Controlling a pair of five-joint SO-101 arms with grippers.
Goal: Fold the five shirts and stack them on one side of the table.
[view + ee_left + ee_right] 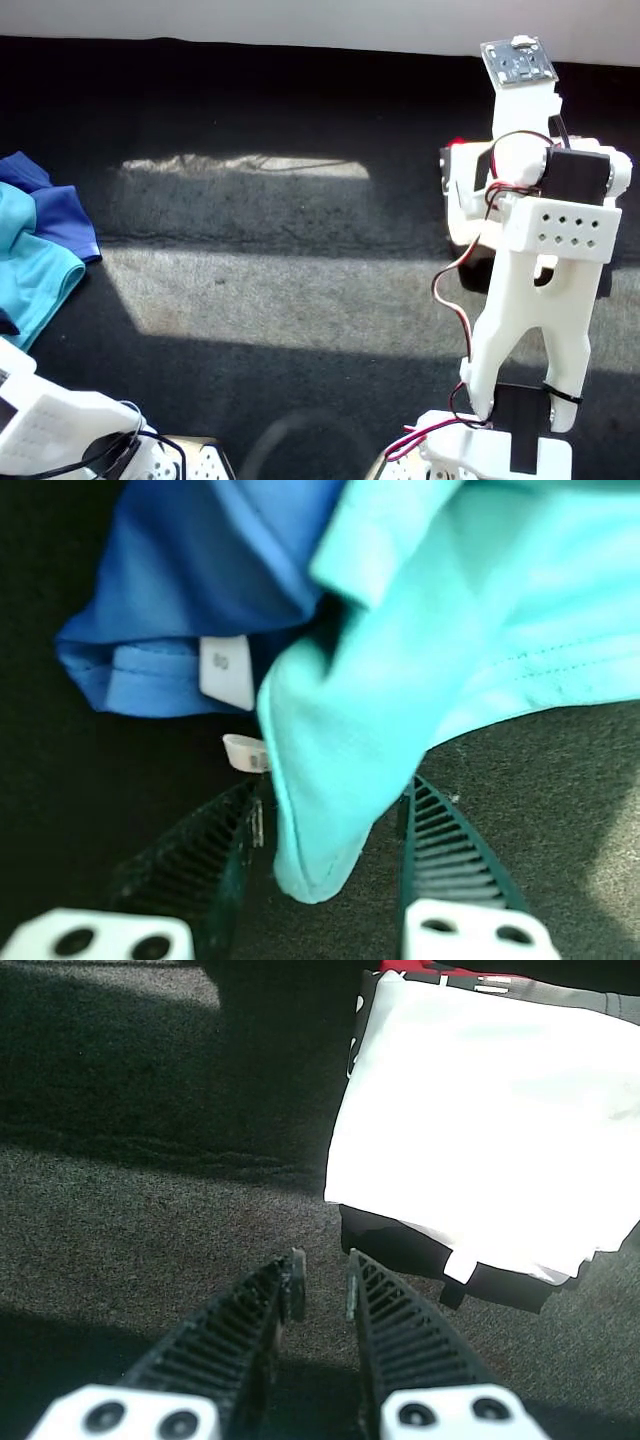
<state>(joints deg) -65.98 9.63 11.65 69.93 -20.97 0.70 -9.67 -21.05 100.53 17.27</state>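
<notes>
Dark table (300, 330), crumpled blue shirts (45, 240) left, folded stack (480, 1110) (white-topped) right

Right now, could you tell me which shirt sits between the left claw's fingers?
The turquoise shirt: its corner lies inside the left claw; the dark blue shirt lies beyond.

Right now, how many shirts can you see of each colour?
Blue shirt: 1
Turquoise shirt: 1
White shirt: 1, folded, on top of the pile
Black shirt: 1, under the white one
Red shirt: 1, just an edge peeking out
Total: 5 shirts
</notes>
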